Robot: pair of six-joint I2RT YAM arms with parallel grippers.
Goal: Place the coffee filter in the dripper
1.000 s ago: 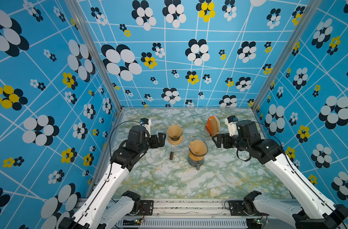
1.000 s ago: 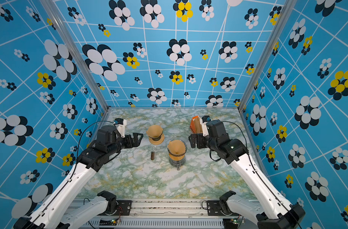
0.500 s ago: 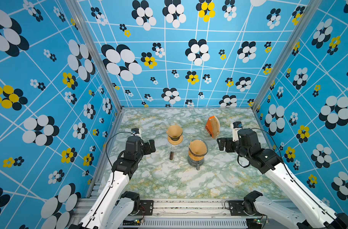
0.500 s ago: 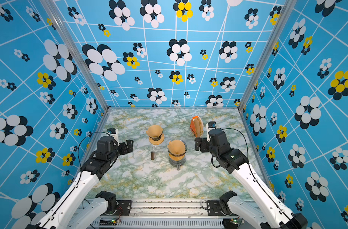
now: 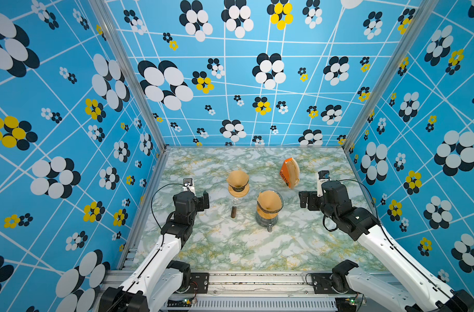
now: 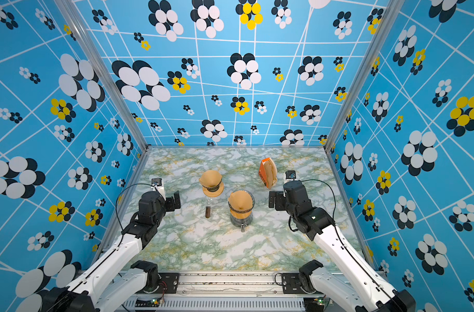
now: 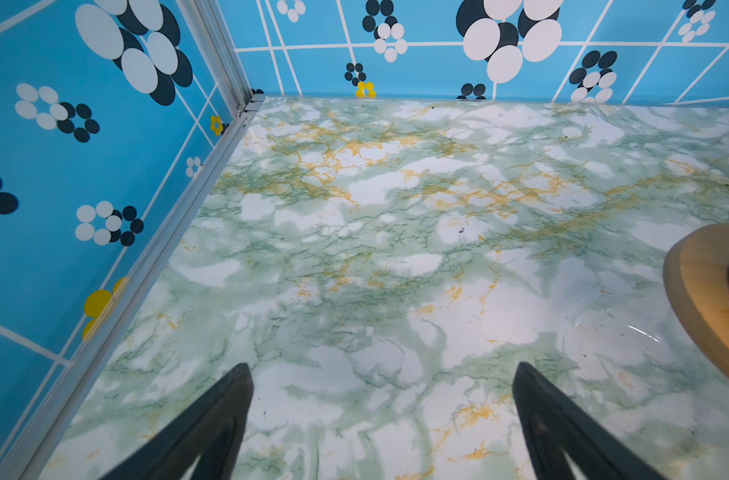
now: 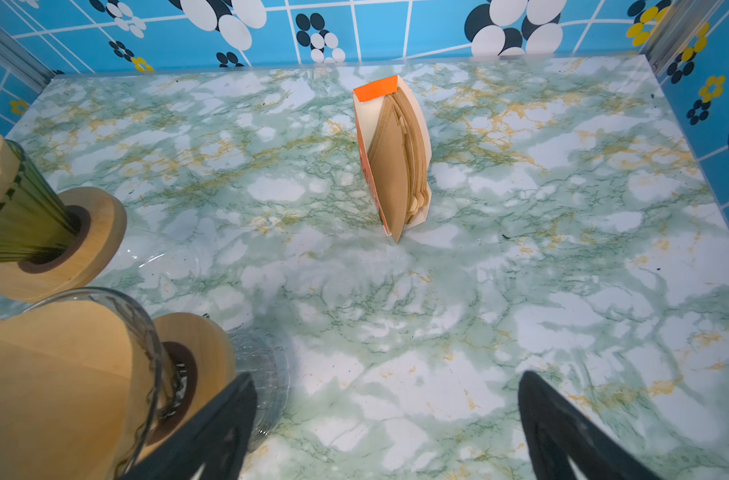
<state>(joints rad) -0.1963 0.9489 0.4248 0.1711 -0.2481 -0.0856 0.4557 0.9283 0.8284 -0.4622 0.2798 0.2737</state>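
Two glass drippers on wooden collars stand mid-table in both top views. The far dripper [image 5: 238, 186] [image 6: 212, 186] holds a brown paper coffee filter [image 5: 237, 177]. The near dripper [image 5: 268, 213] [image 6: 240, 213] [image 8: 180, 374] holds another filter [image 5: 268, 201] [image 8: 63, 374]. My left gripper [image 5: 204, 200] [image 6: 175, 201] [image 7: 381, 368] hangs open and empty, left of the far dripper, whose collar [image 7: 703, 299] shows in the left wrist view. My right gripper [image 5: 304, 200] [image 6: 273, 200] [image 8: 387, 376] is open and empty, just right of the near dripper.
An orange box of stacked brown filters [image 5: 289, 173] [image 6: 268, 173] [image 8: 396, 162] stands upright at the back right, beyond my right gripper. A small dark brown cylinder [image 5: 233, 212] lies in front of the far dripper. Patterned blue walls close in three sides of the marble table [image 5: 230, 248].
Both arms have drawn back from the drippers toward the front of the table, the left one more. Both grippers stayed open and empty.
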